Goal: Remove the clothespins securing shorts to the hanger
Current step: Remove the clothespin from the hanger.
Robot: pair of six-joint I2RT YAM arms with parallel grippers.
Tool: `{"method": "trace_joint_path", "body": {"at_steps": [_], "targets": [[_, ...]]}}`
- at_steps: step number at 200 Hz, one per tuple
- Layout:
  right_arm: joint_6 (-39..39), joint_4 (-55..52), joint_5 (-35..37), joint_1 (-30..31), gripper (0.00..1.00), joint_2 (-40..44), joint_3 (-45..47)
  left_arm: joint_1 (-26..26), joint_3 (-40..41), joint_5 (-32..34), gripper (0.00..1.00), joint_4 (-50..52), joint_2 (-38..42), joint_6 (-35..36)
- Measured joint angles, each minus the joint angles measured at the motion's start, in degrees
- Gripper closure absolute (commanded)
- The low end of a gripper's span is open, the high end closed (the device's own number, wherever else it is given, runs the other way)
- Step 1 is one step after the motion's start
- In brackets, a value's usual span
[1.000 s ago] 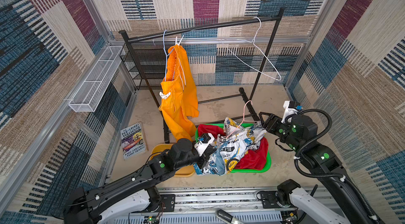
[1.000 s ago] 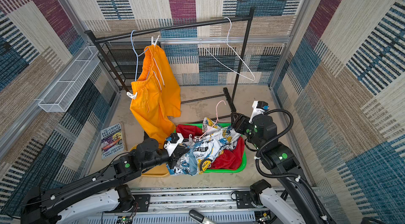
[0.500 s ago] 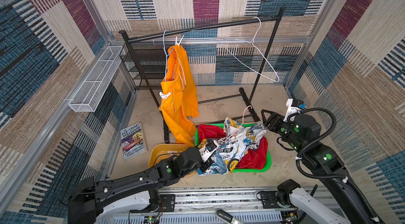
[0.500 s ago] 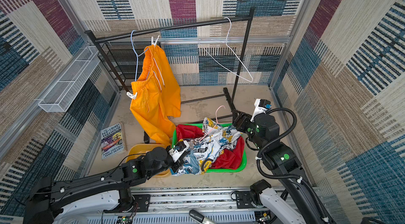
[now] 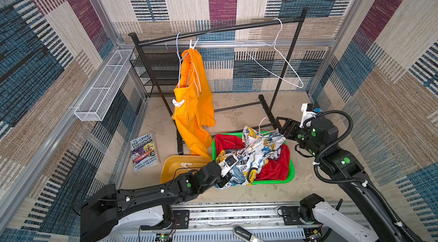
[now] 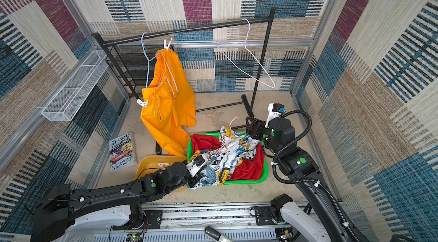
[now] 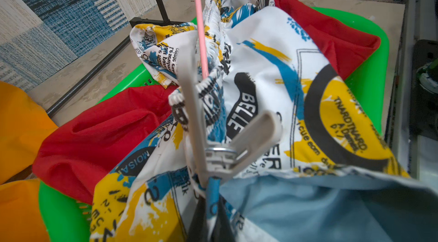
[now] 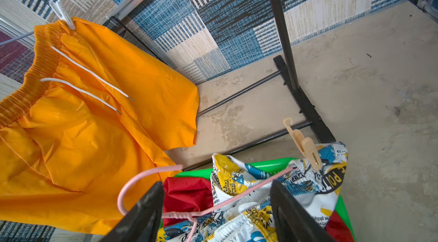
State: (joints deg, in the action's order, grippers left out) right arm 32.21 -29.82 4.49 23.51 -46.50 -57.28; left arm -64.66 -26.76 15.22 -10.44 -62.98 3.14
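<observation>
The printed shorts [image 5: 253,157] lie bunched over the red shorts [image 5: 226,142] in a green basket [image 5: 290,172], still on a pink hanger [image 8: 151,174]. My left gripper [image 7: 208,219] is shut on a fold of the printed fabric, right under a grey-white clothespin [image 7: 213,150] clipped there. My right gripper [image 8: 215,217] is open, its fingers on either side of the pink hanger wire. Just beyond it, a tan clothespin [image 8: 305,148] grips the waistband. The orange shorts [image 5: 194,110] hang from the rack, pinned by white clothespins at the top [image 5: 193,43] and lower down [image 5: 177,103].
A yellow tray [image 5: 170,169] holding a loose clothespin [image 5: 186,164] sits left of the basket, with a book [image 5: 143,152] further left. The black rack [image 5: 237,27] also carries a bare white hanger [image 5: 279,63]. A wire basket [image 5: 104,84] is mounted on the left wall.
My left arm has dropped lower and pushed its gripper into the printed shorts at the basket's near left. The right gripper has opened a little wider and edged slightly farther back.
</observation>
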Motion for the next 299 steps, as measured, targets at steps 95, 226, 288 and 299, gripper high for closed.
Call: {"method": "trace_joint_path", "body": {"at_steps": [95, 226, 288, 299], "targets": [[-1.44, -1.42, -1.05, 0.0, 0.25, -1.62, -1.27, -0.59, -0.46, 0.98, 1.0, -0.85, -2.54, -0.17], [-2.73, -0.13, -6.38, 0.02, 0.23, -1.01, 1.86, -0.57, -4.85, -0.61, 0.51, 1.77, -1.49, -0.17], [-5.46, 3.06, -10.71, 1.9, 0.24, -8.41, 2.64, -0.48, -4.94, -1.18, 0.5, 2.6, -1.53, -1.03], [-6.84, 3.21, -10.95, 2.69, 0.24, -11.17, 1.79, -0.48, -4.94, -1.42, 0.5, 2.71, -1.57, -1.49]]}}
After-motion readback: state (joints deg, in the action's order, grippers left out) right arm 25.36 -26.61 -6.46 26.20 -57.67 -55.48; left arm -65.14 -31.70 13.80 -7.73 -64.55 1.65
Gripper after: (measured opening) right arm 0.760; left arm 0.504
